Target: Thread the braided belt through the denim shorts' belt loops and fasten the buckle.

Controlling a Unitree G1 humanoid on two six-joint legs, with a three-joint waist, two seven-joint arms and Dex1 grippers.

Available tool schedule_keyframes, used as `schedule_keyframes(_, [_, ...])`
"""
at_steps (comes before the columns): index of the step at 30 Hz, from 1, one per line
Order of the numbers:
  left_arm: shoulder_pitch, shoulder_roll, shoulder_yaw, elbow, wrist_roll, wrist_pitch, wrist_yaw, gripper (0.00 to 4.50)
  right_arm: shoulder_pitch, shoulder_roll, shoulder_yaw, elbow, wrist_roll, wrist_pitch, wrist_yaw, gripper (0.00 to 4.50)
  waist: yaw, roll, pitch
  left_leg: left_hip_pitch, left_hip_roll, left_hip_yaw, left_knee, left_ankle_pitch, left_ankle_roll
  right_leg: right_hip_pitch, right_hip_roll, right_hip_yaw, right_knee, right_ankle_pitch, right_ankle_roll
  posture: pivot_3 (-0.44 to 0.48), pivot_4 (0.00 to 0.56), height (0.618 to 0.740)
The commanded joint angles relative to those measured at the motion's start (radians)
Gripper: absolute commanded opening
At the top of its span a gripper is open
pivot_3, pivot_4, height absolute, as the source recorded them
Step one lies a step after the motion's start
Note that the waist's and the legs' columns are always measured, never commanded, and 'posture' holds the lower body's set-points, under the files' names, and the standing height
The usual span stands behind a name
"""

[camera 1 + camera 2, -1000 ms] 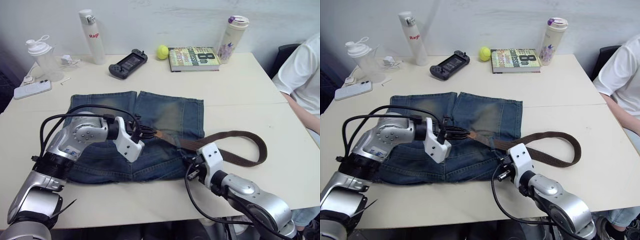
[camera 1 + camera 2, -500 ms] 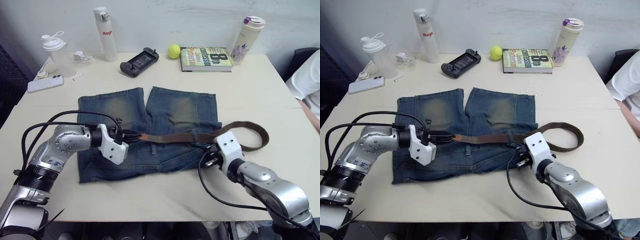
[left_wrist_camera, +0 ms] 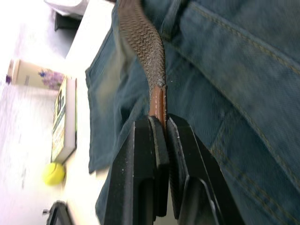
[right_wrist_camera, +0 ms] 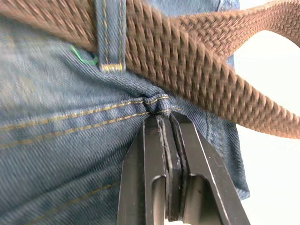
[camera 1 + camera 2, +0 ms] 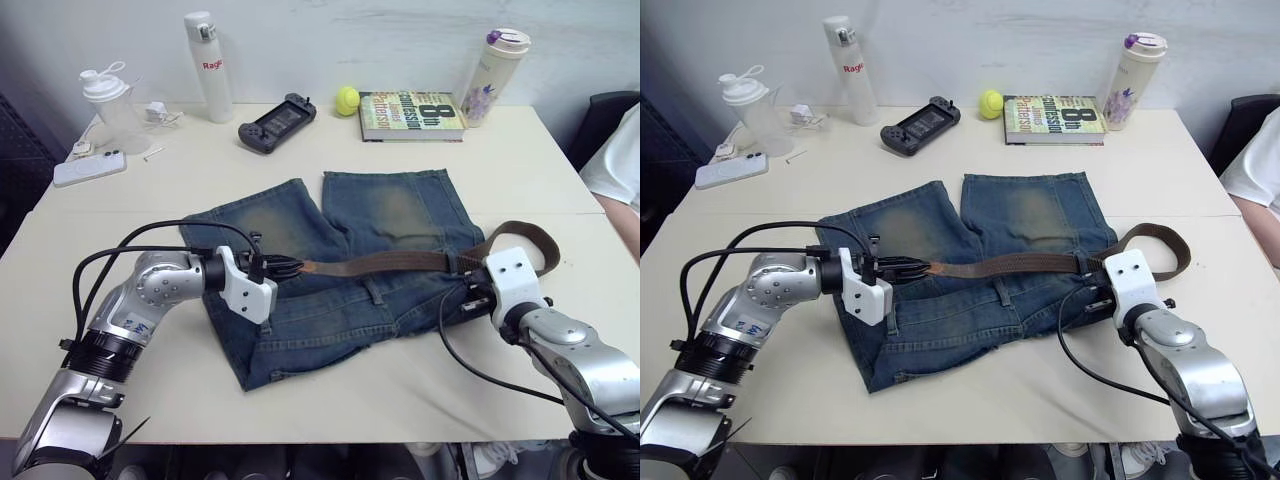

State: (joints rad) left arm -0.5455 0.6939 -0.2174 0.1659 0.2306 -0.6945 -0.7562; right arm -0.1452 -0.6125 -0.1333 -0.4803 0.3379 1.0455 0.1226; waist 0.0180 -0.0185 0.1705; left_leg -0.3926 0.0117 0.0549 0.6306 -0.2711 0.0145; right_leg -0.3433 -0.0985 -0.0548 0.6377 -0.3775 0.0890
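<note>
Now both grippers pinch, belt and shorts, on the counter (image 5: pixel 300 400).
Left gripper (image 3: pixel 161 129) jaws closed on the braided belt (image 5: pixel 380 263) tip; right gripper (image 4: pixel 165 119) jaws clamp the denim shorts (image 5: pixel 330 310) beside a belt loop (image 4: pixel 110 35).

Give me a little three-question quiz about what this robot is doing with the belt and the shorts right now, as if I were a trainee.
1. True or false: the left gripper is shut on the leather tip of the braided belt.
2. What does the right gripper pinch? A) the tennis ball B) a fold of the denim shorts C) the book
3. Fill in: in the right wrist view the belt passes under a belt ____.

Key: 1 true; 2 B; 3 loop.
</note>
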Motion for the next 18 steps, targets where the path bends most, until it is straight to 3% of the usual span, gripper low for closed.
schedule_keyframes(1, [-0.028, -0.015, -0.003, -0.034, 0.006, -0.002, 0.019, 0.00, -0.028, 0.039, -0.088, -0.066, 0.058, 0.029, 0.031, 0.69, -0.004, 0.001, 0.001, 0.000, 0.000, 0.000, 0.000, 0.000, 0.000, 0.000, 0.000, 0.000, 0.000, 0.000, 0.000, 0.000, 0.150, 0.740])
schedule_keyframes(7, [-0.034, -0.041, 0.004, -0.038, 0.020, 0.000, 0.043, 0.00, -0.138, 0.068, -0.359, -0.168, 0.354, 0.253, 0.152, 3.41, -0.018, 0.007, 0.006, -0.001, 0.000, 0.000, 0.000, 0.001, -0.001, -0.001, 0.001, 0.000, 0.005, 0.000, 0.000, 0.000, 0.150, 0.740])
schedule_keyframes(9, [-0.035, -0.049, 0.013, -0.040, 0.029, -0.007, 0.066, 0.00, -0.221, 0.096, -0.501, -0.170, 0.510, 0.402, 0.176, 3.41, -0.019, 0.007, 0.006, -0.001, 0.001, 0.000, 0.000, 0.001, -0.001, -0.001, 0.001, 0.000, 0.005, 0.000, 0.000, 0.000, 0.150, 0.740])
schedule_keyframes(11, [-0.033, -0.057, 0.022, -0.040, 0.037, -0.021, 0.093, 0.00, -0.310, 0.211, -0.617, -0.150, 0.684, 0.535, 0.144, 3.41, -0.023, 0.007, 0.006, -0.001, 0.001, 0.000, 0.000, 0.000, -0.001, -0.001, 0.001, 0.000, 0.005, 0.000, 0.000, 0.000, 0.150, 0.740])
schedule_keyframes(13, [-0.034, -0.067, 0.031, -0.040, 0.048, -0.030, 0.124, 0.00, -0.252, 0.265, -0.584, -0.106, 1.021, 0.452, -0.044, 3.41, -0.023, 0.006, 0.006, 0.000, 0.003, -0.001, -0.001, 0.000, 0.000, 0.000, 0.003, 0.000, 0.005, 0.000, 0.000, 0.000, 0.150, 0.740])
schedule_keyframes(15, [-0.039, -0.079, 0.034, -0.043, 0.059, -0.034, 0.154, 0.00, -0.111, 0.272, -0.415, -0.100, 1.381, 0.213, -0.315, 3.41, -0.020, 0.006, 0.007, -0.001, 0.003, -0.002, -0.002, 0.000, 0.000, 0.000, 0.003, -0.001, 0.005, 0.000, 0.000, 0.000, 0.150, 0.740])
schedule_keyframes(18, [-0.045, -0.095, 0.036, -0.053, 0.065, -0.029, 0.183, 0.00, 0.013, 0.312, -0.188, -0.140, 1.621, -0.051, -0.573, 3.41, -0.023, 0.007, 0.008, -0.009, 0.003, -0.002, 0.001, 0.002, -0.001, -0.006, 0.003, -0.001, 0.004, 0.000, 0.000, 0.000, 0.150, 0.740])
